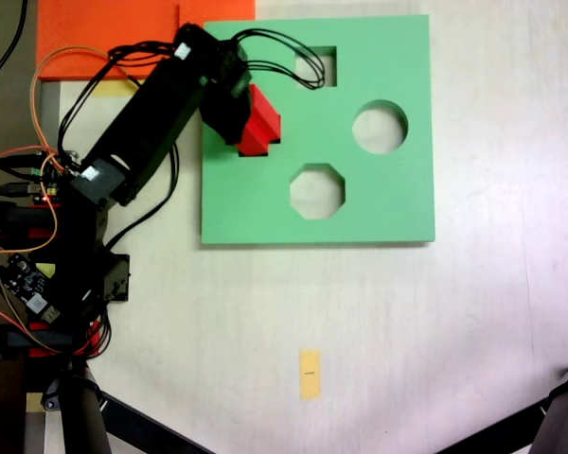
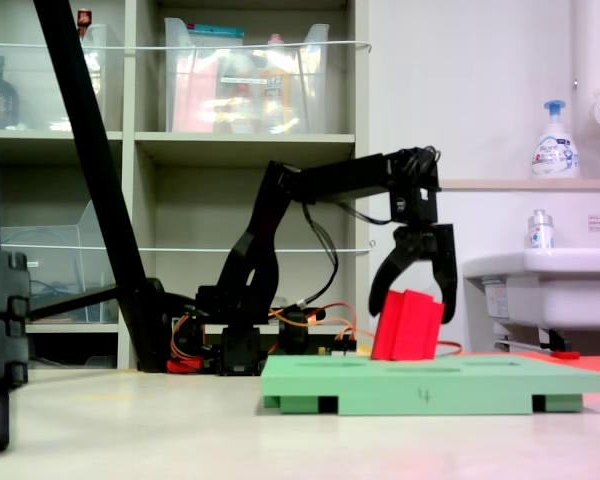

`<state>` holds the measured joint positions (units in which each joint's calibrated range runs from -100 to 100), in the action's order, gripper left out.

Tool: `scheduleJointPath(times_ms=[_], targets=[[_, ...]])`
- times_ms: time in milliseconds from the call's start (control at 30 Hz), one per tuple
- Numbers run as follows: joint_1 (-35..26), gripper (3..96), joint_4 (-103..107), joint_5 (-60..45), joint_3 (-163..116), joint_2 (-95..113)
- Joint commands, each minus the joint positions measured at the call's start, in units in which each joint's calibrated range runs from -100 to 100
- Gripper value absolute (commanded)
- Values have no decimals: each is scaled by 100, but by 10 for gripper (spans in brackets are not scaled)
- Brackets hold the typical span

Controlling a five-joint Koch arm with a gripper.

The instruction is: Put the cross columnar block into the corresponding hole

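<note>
The red cross columnar block point(image 1: 260, 125) point(image 2: 408, 326) stands slightly tilted over the left part of the green foam board point(image 1: 379, 203) point(image 2: 430, 385). In the second exterior view its lower end sits at the board's top surface. My gripper point(image 1: 243, 111) point(image 2: 416, 295) is shut on the block's upper part, with a finger on each side. The plus-shaped corresponding hole is hidden beneath the block and the gripper in both exterior views. I cannot tell how deep the block sits in it.
The board also has a square cutout point(image 1: 318, 66), a round one point(image 1: 380, 128) and an octagonal one point(image 1: 317, 190). An orange sheet point(image 1: 104, 28) lies behind the arm. A circuit board and wires point(image 1: 28, 274) are at the first exterior view's left, and a yellow tag point(image 1: 310, 374) lies on the table.
</note>
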<state>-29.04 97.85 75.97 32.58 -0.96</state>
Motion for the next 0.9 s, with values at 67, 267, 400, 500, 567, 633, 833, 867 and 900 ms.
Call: scheduleJointPath(times_ms=[67, 267, 400, 500, 567, 633, 833, 867, 900], targets=[[73, 399, 215, -5, -8, -212], [166, 442, 215, -63, 22, -519], [234, 482, 215, -151, 42, -603], [259, 487, 215, -186, 42, -658], [274, 505, 215, -278, 42, -742], [278, 525, 215, -303, 42, -826], [259, 910, 215, -322, 82, -840], [259, 952, 215, -337, 211, -840], [259, 952, 215, -376, 311, -812]])
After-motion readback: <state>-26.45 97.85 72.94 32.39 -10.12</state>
